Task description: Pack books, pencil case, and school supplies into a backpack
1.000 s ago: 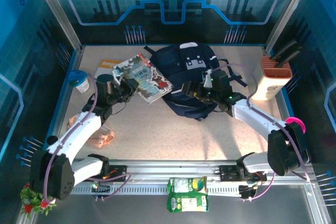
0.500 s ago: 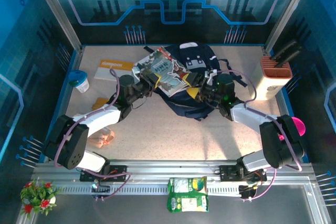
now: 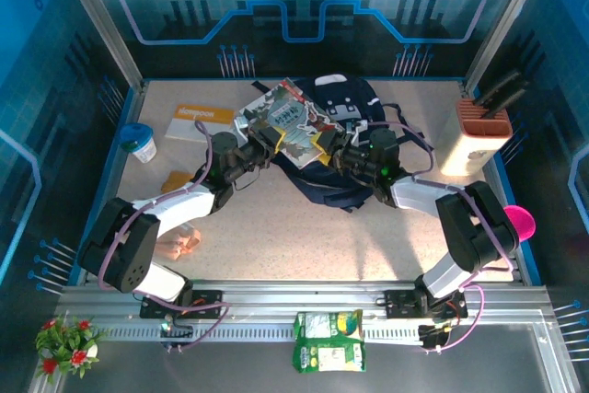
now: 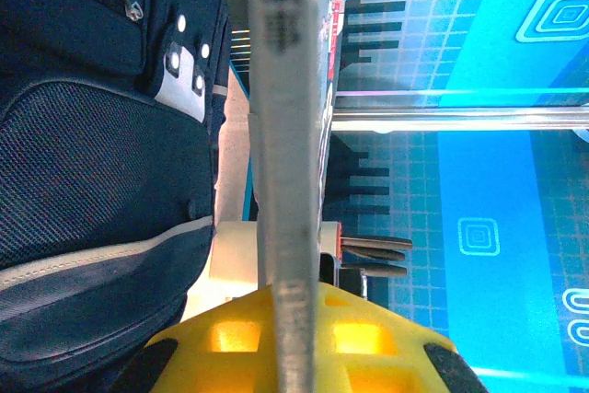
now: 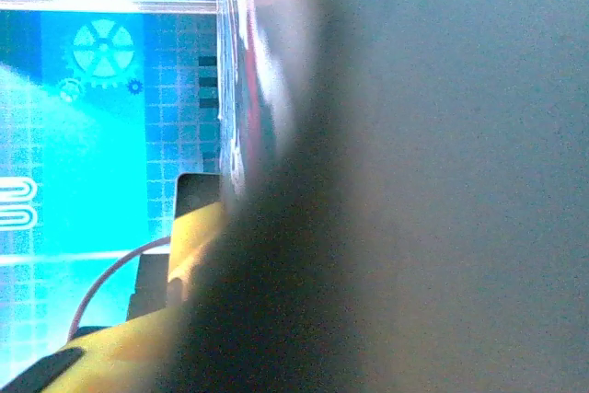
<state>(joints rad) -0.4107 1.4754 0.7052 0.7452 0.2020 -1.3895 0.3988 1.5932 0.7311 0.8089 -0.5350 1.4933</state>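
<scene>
In the top view, left of centre, the left end effector is clamped tight on the lower left edge of the grey book. It holds the book tilted above the bench. The book overlaps the navy backpack at upper centre. The right end effector sits at the book's right corner; I cannot tell how far it is closed.

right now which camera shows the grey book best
Top external: the grey book shows most of its cover, held tilted over the backpack by the left gripper. The left wrist view sees it edge-on, a thin grey strip. The right wrist view gives a close blur.
</scene>
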